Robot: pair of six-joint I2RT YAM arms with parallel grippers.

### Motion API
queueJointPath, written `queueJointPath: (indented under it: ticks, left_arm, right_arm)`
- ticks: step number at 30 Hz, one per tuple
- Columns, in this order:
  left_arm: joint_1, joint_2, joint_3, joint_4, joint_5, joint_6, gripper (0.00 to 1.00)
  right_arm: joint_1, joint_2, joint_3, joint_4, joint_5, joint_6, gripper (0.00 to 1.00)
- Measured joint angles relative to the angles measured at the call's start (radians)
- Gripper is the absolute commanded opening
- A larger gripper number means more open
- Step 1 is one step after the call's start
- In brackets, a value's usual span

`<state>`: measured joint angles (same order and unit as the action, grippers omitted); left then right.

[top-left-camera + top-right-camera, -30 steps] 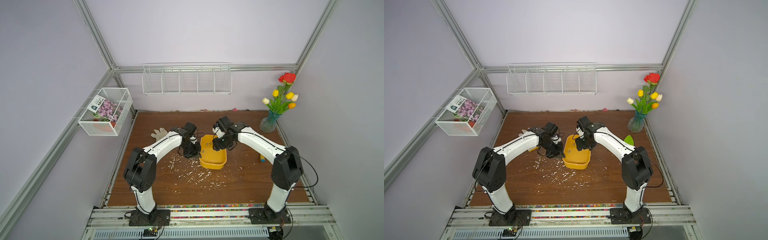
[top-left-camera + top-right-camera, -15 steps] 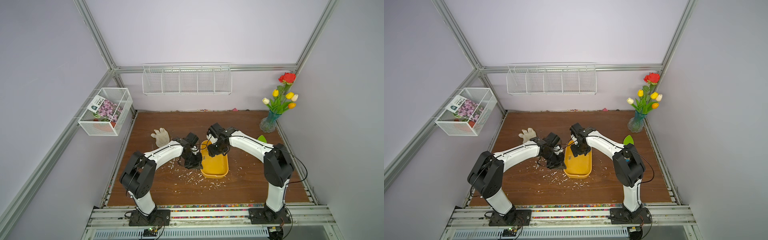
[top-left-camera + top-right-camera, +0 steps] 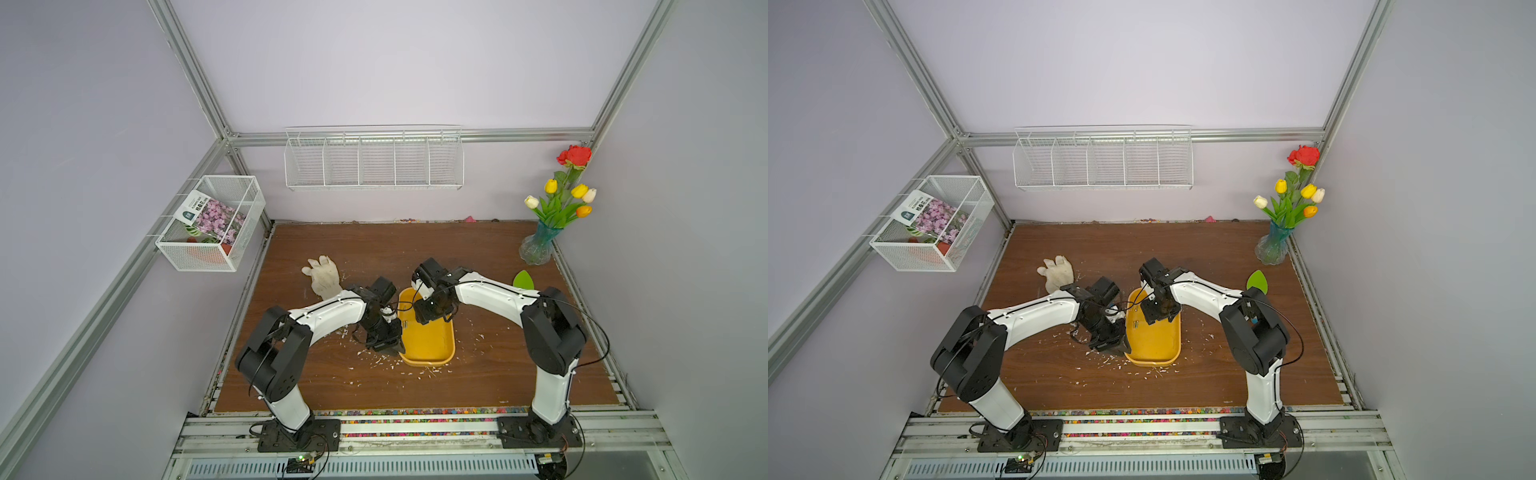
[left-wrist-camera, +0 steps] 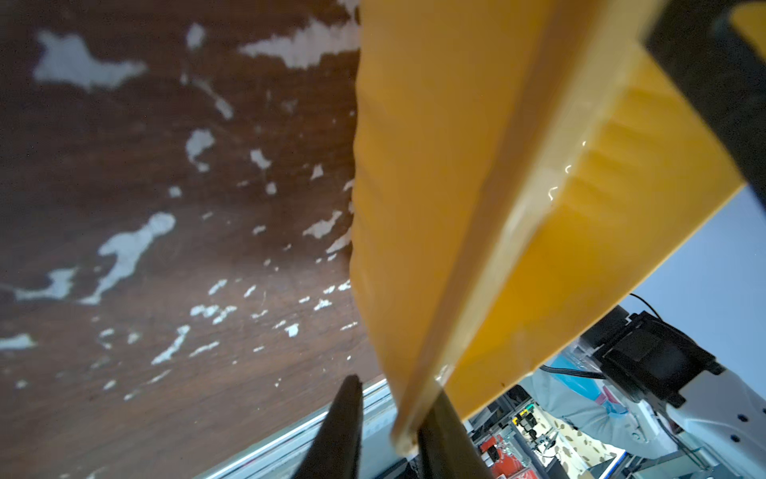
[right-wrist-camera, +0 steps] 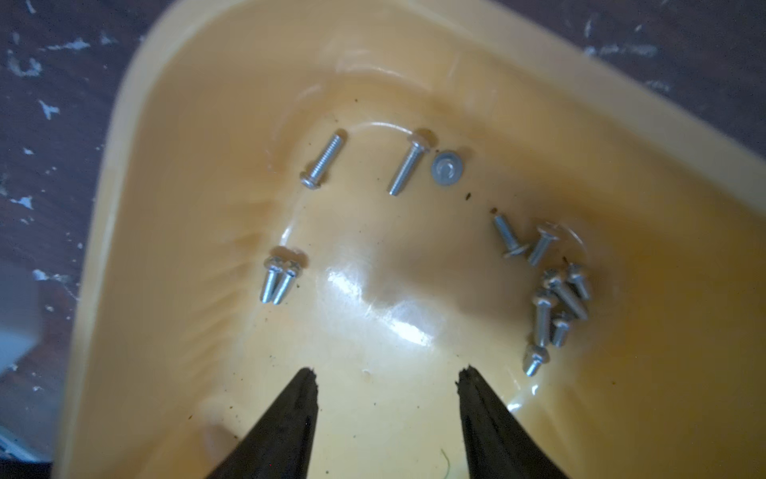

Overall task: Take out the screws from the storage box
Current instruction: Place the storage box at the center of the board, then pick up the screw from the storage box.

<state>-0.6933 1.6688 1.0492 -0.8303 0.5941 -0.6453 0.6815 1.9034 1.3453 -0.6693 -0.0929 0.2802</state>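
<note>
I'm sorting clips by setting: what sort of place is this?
Likely a robot test cell, not a home: aluminium frame, left arm and right arm mounted on a base rail, scrap-strewn wooden table.

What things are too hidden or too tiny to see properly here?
- The screws: too tiny to tell in both top views; the right gripper covers part of the storage box.
- The box's contents: the left wrist view shows only blurred yellow plastic, too close.
- The left gripper: the top views hide its fingertips under its own wrist.
</note>
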Motion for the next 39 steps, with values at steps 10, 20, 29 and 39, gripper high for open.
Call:
queueJointPath:
  ticks: [10, 20, 29, 39]
  left_arm:
    - [0.031, -0.074, 0.014, -0.024, -0.002, 0.006, 1.00]
    - [0.209, -0.341, 0.085, -0.020, -0.104, 0.070, 1.00]
    - [0.301, -0.378, -0.012, 0.079, -0.136, 0.048, 1.00]
    - [0.303, -0.530, -0.151, 0.257, -0.175, -0.035, 1.00]
  right_arm:
    - [0.035, -0.032, -0.005, 0.035, 0.029, 0.017, 0.53]
    - [0.077, 0.043, 0.044, 0.050, 0.009, 0.087, 0.42]
    - [0.109, 0.093, 0.046, 0.075, 0.003, 0.131, 0.36]
    - [0.120, 0.105, 0.045, 0.097, 0.041, 0.154, 0.32]
